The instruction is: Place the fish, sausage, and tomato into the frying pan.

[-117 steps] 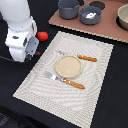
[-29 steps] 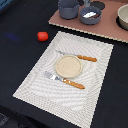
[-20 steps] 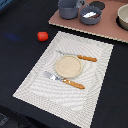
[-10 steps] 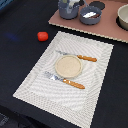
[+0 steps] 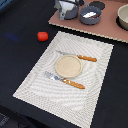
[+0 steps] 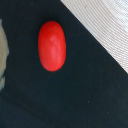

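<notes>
The tomato (image 5: 42, 36), a small glossy red ball, lies on the dark table beside the striped placemat, toward the exterior view's left. It fills the middle of the wrist view (image 6: 52, 45), seen from above. The blue-grey frying pan (image 5: 91, 9) stands on the pinkish board at the back. A flat white piece, the fish (image 5: 89, 15), lies inside it. I cannot make out the sausage. No gripper fingers show in the wrist view. The whitish shape at the exterior view's top edge over the grey pot is my gripper.
The grey pot (image 5: 66, 9) stands next to the pan on the pinkish board (image 5: 80, 27), and a cream bowl (image 5: 123, 17) at its far end. The placemat (image 5: 40, 82) holds a tan plate (image 5: 67, 65), an orange-handled knife (image 5: 79, 57) and fork (image 5: 66, 80).
The arm that stood over the tomato 5.8 s ago is now at the exterior view's top edge, over the grey pot. The tomato lies in the same spot. The arm has risen and the gripper has opened.
</notes>
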### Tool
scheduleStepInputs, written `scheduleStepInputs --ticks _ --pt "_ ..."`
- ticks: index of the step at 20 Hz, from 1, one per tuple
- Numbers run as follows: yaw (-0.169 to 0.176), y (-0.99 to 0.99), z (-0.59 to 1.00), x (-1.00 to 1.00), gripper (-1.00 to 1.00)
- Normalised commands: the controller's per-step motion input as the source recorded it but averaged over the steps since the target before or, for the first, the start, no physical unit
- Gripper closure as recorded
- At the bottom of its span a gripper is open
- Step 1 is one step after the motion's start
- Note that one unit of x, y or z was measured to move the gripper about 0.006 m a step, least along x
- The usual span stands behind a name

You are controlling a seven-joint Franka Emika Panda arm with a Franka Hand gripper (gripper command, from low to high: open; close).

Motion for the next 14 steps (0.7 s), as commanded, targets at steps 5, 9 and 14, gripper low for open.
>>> scheduleStepInputs --ticks 5,9,14 --pt "0.000 -0.44 -0.61 -0.84 -1.00" --pt "0.000 -0.04 -0.40 -0.90 -1.00" --pt "0.000 0.00 -0.32 -0.64 -1.00"
